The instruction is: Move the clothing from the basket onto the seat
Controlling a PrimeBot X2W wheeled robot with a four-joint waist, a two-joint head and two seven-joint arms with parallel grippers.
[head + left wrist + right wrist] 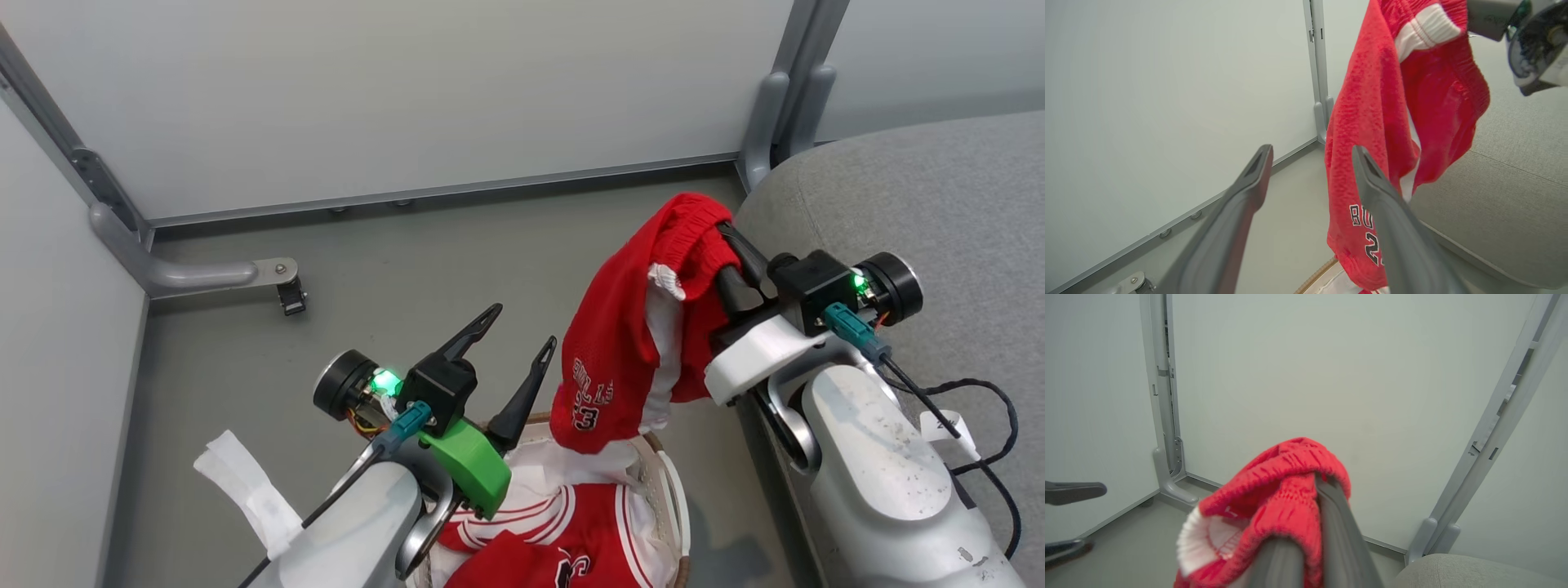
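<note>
Right fingers are clamping the shorts, which are hanging lengthwise below them, seat lying just rightward; left fingers are standing open, empty.

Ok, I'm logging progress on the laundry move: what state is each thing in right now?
shorts: held up, hanging from the right gripper above the basket.
jersey: lying crumpled in the basket.
basket: upright on the floor, not yet emptied.
seat: no clothing on the visible part.
left gripper: open, holding nothing.
right gripper: fingers shut on the shorts' waistband.
</note>
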